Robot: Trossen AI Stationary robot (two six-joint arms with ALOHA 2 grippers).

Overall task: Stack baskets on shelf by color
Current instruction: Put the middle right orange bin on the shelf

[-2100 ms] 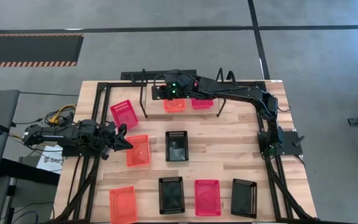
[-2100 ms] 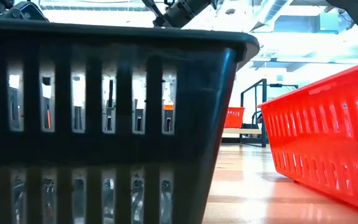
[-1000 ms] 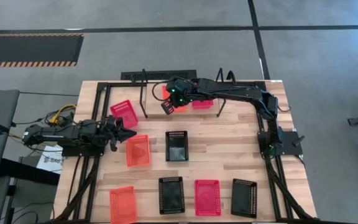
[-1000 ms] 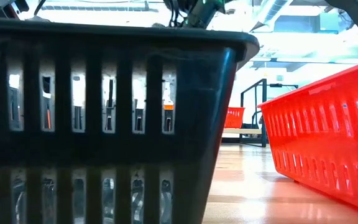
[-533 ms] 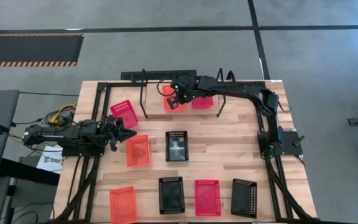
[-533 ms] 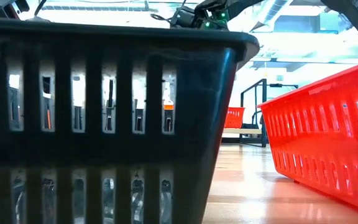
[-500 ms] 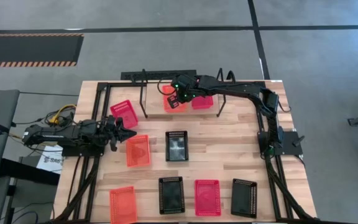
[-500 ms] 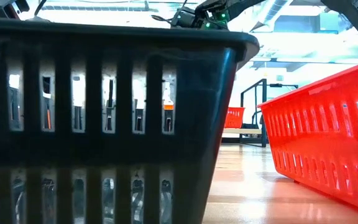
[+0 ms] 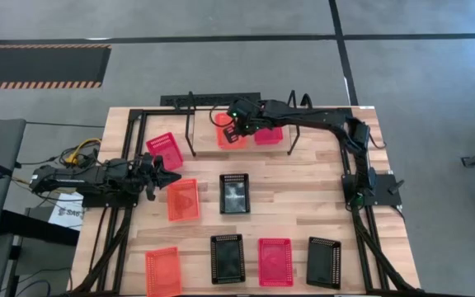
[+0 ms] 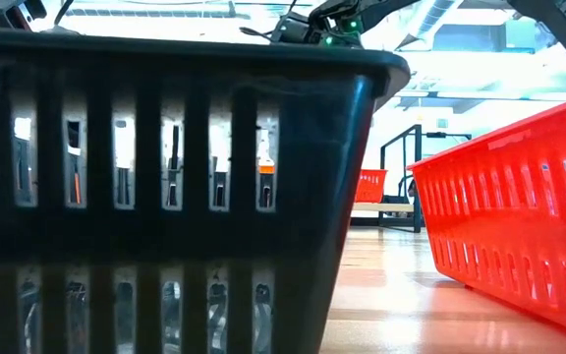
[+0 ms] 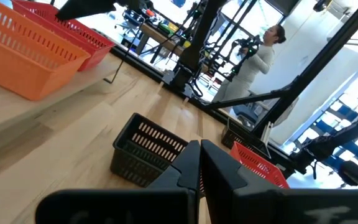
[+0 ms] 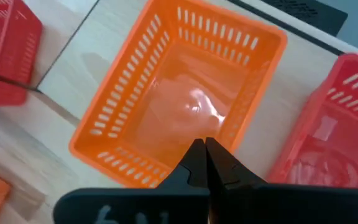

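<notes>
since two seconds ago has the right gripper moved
Yes. The right gripper has shifted a little toward the table's right side, staying over the orange basket on the shelf.

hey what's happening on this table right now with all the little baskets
Two robot arms are sorting small baskets by color onto a wooden shelf at the far edge of the table. The right gripper, shut and empty, hangs over an orange basket sitting in the shelf beside a red-pink basket. The left gripper, also shut and empty, waits beside another orange basket. Six more baskets, black, orange and red-pink, lie scattered on the table.
</notes>
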